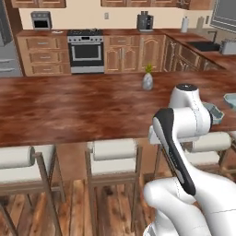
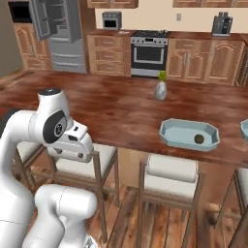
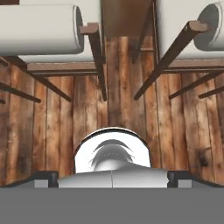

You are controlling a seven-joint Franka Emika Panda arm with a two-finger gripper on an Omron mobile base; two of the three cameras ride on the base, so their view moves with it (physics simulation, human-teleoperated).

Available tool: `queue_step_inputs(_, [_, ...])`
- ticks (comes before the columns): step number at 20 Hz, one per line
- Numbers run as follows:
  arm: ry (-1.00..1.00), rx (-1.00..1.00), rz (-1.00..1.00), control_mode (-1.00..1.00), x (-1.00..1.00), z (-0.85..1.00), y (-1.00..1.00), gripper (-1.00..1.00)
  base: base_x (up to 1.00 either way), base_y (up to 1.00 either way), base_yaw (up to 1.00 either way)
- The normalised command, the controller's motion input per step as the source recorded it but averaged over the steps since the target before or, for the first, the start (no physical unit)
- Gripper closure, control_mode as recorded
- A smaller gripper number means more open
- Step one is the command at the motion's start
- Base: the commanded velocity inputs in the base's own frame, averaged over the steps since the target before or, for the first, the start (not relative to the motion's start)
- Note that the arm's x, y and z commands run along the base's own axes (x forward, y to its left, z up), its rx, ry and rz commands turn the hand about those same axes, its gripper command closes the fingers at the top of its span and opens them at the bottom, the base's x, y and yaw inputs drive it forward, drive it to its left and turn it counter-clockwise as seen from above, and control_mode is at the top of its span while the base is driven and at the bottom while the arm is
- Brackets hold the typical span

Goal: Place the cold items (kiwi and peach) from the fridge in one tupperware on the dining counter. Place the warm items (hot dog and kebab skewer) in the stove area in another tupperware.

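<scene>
A pale blue tupperware (image 2: 168,132) lies on the dining counter (image 2: 111,114) with the dark kiwi (image 2: 198,139) inside it. A second tupperware (image 2: 244,130) peeks in at the right edge. In the left base view both tupperware (image 1: 216,114) (image 1: 230,99) sit behind my folded arm. The fridge (image 2: 63,46) stands at the back left with its upper door swung open. The stove area (image 1: 85,34) is along the back wall. My gripper (image 3: 112,178) points down at the wooden floor beside the stools, open and holding nothing. The peach, hot dog and kebab skewer are out of view.
A small grey vase with a green sprig (image 2: 161,89) stands mid-counter. Cushioned stools (image 1: 113,156) (image 2: 172,177) line the near side of the counter, close to my arm. A coffee machine (image 1: 144,21) and a toaster oven (image 1: 41,20) sit on the back countertops.
</scene>
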Motion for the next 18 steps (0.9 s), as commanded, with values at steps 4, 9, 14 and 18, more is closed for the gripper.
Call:
queue_step_inputs(4, [0.00, 0.00, 0.00, 1.00, 0.00, 0.00, 0.00, -1.00, -0.03, 1.00, -0.04])
queue_step_inputs(9, [0.00, 0.00, 0.00, 1.00, 0.00, 0.00, 0.00, -1.00, 0.00, 1.00, -0.07])
queue_step_inputs(14, [0.00, 0.00, 0.00, 1.00, 0.00, 0.00, 0.00, -1.00, 0.00, 1.00, -0.08])
queue_step_inputs(18, [0.00, 0.00, 0.00, 1.00, 0.00, 0.00, 0.00, -1.00, 0.00, 1.00, -0.07])
